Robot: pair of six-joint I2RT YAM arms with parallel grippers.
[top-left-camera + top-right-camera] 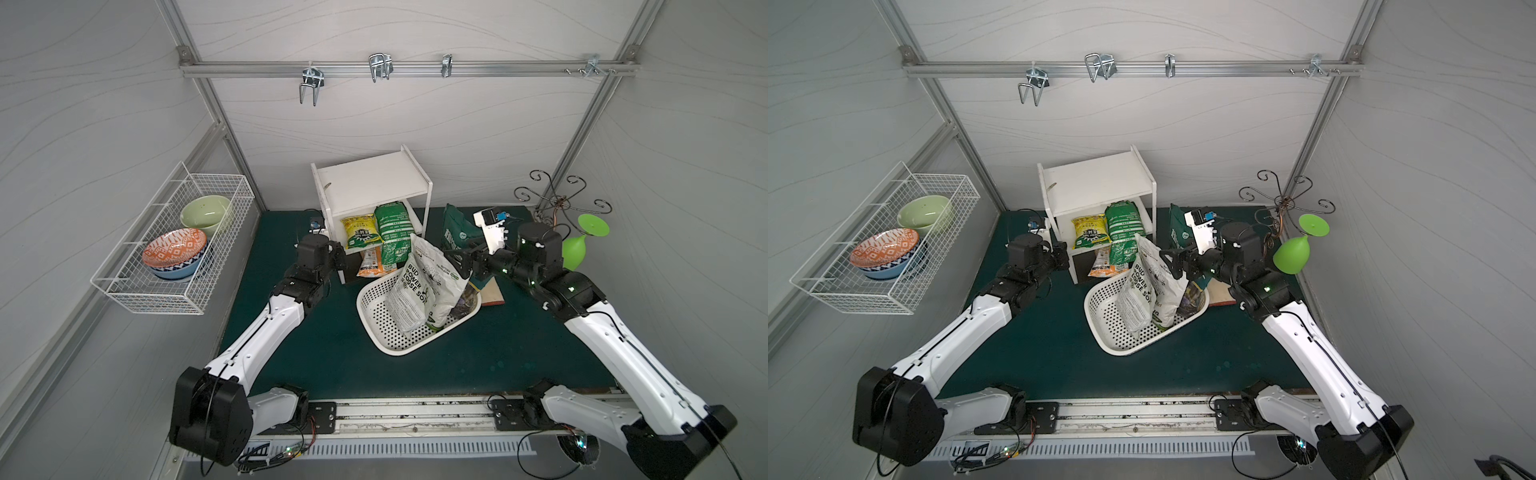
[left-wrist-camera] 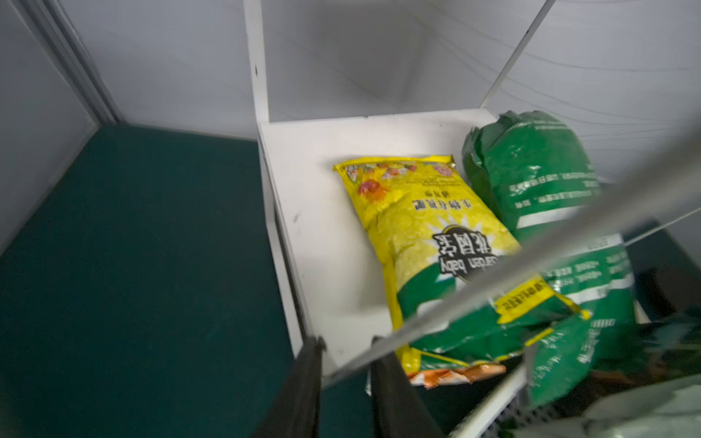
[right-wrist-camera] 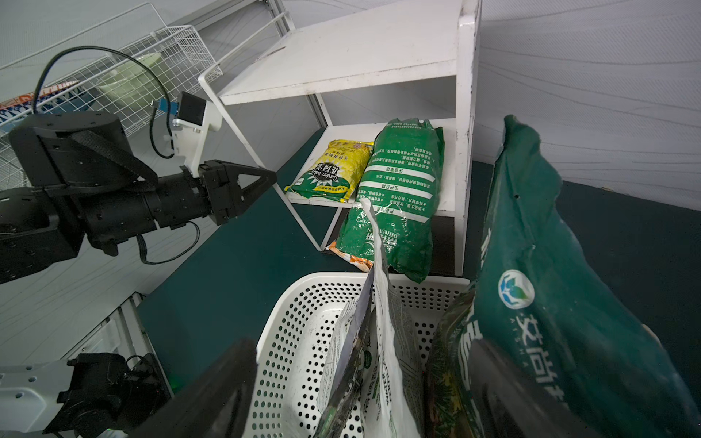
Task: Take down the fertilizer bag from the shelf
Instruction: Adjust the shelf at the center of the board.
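Left gripper (image 2: 347, 343): narrow gap at a thin front leg of the shelf (image 2: 311, 227); whether it grips, I cannot tell.
Right gripper (image 3: 362, 341): wide apart, above the perforated basket (image 3: 303, 303).
Progress: none I can see; yellow fertilizer bag (image 2: 425, 235) lies flat on the middle board, touching the green bag (image 2: 531, 170).
Materials: crinkled glossy film pouches; smooth white boards.

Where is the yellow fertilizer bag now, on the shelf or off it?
On the shelf: the yellow fertilizer bag lies flat on its lower white board, beside the green bag.
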